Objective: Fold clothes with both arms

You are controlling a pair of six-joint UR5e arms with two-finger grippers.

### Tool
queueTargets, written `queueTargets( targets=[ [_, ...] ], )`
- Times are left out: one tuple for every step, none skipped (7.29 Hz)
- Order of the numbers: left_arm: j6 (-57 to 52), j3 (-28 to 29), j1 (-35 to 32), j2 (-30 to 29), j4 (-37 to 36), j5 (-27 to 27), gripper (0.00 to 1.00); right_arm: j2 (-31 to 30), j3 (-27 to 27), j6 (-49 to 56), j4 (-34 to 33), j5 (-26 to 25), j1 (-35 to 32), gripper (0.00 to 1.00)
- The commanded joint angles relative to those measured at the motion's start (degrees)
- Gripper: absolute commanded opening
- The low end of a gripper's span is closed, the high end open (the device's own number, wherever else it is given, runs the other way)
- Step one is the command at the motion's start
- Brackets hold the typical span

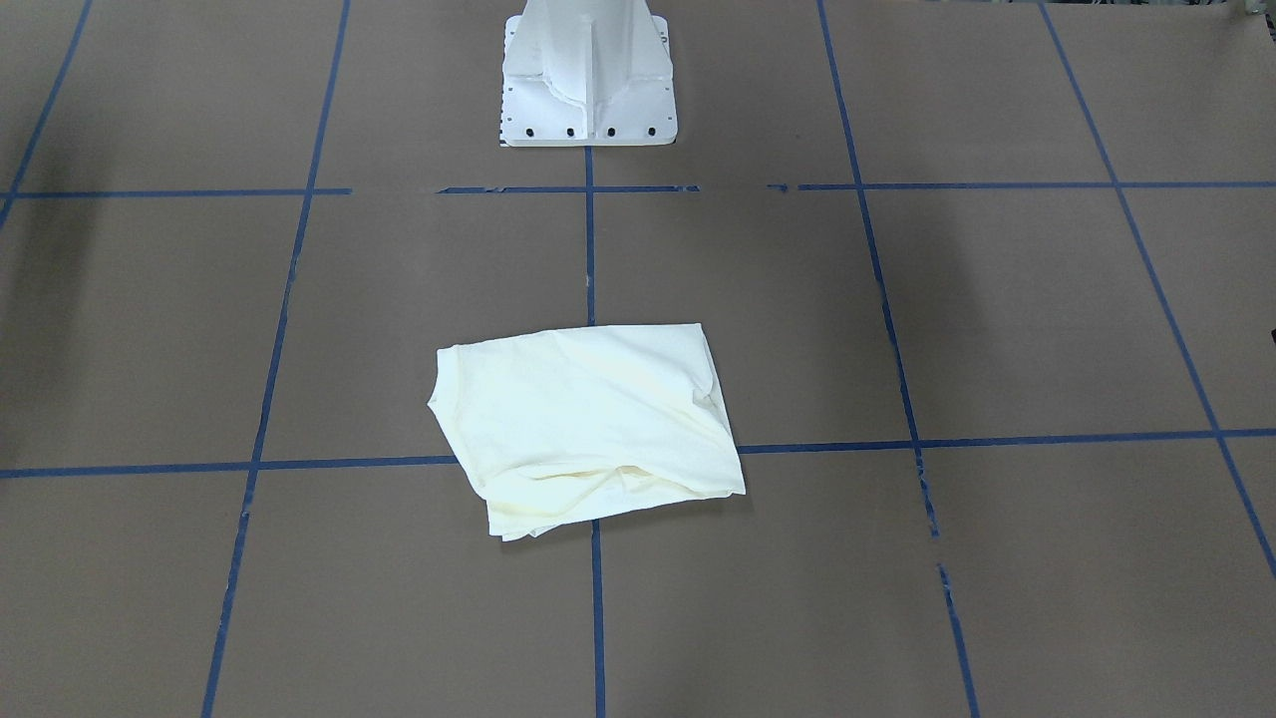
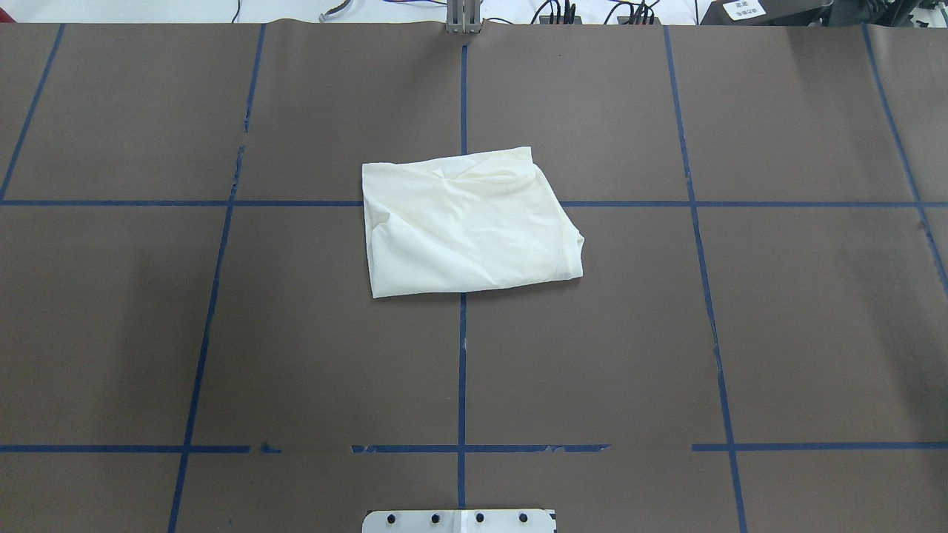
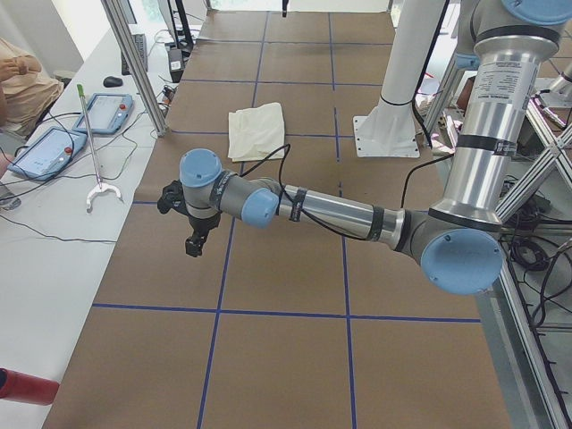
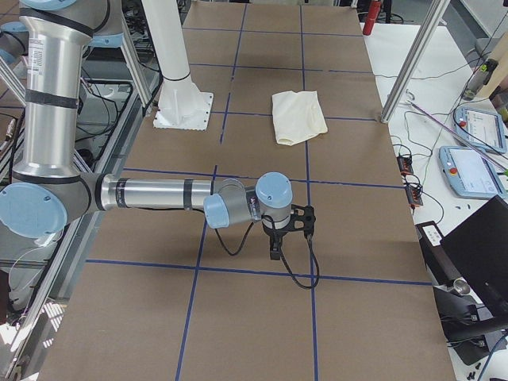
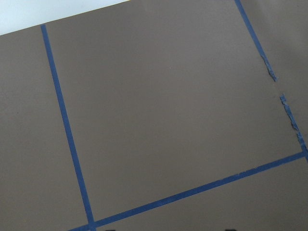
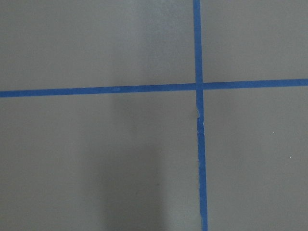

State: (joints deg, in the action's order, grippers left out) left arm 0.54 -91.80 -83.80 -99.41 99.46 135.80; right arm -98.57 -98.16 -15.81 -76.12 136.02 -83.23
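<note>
Logged the T-shirt (image 2: 470, 226) as a compact, roughly rectangular packet on the worktop (image 2: 222, 333), straight out in front of the pedestal base (image 1: 588, 75) and well apart from it, plain cream side up. Noted rumpled, loose layers along the edge farthest from the pedestal base, and a neater edge nearest it.

Found the left arm (image 3: 331, 214) and right arm (image 4: 151, 193) stretched out to either side of the pedestal base, well above bare worktop. Both the left tool (image 3: 191, 248) and right tool (image 4: 275, 254) are open, though only the side cameras show them. Saw nothing hanging from either.

Judged the fold essentially complete. For a last tidy:
- bring both tools to the far edge together
- pinch only the top layers at the two corners
- lift little, draw taut, lay down square
- avoid dragging the packet

Looked for writing and found none on the exposed face. Spotted a small white label (image 2: 744, 9) beyond the worktop edge opposite the pedestal base, too small to read.
</note>
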Motion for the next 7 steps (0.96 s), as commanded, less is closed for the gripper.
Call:
queueTargets(
  targets=[
    [-3.7,-1.4,-0.2,0.8,-11.2,-0.1,1.00,-0.1,-0.8,5.2,-6.1,-0.3,0.4,1.00],
    [-3.7,-1.8,-0.4,1.5,-12.4,-0.1,1.00,0.0,-1.2,6.2,-8.0,-0.6,1.4,1.00],
    [-3.7,-1.8,-0.8,1.4,-12.5,-0.3,1.00,0.0,-1.9,8.0,-9.5,-0.9,1.3,1.00],
    [-4.3,-1.9,-1.0,1.7,-12.4,-4.6,1.00,0.2,-2.2,11.1,-11.1,-1.2,1.2,1.00],
    [-6.1,-1.7,-1.1,2.1,-12.4,-8.6,1.00,0.4,-3.5,12.7,-13.5,-1.4,0.7,1.00],
    [-6.4,-1.5,-4.1,2.5,-12.0,-8.4,1.00,0.4,-5.4,12.7,-15.7,-2.6,0.6,1.00],
    [-7.7,-1.6,-6.3,3.1,-12.0,-7.1,1.00,1.6,-6.6,12.6,-17.6,-3.5,1.0,1.00]
  ],
)
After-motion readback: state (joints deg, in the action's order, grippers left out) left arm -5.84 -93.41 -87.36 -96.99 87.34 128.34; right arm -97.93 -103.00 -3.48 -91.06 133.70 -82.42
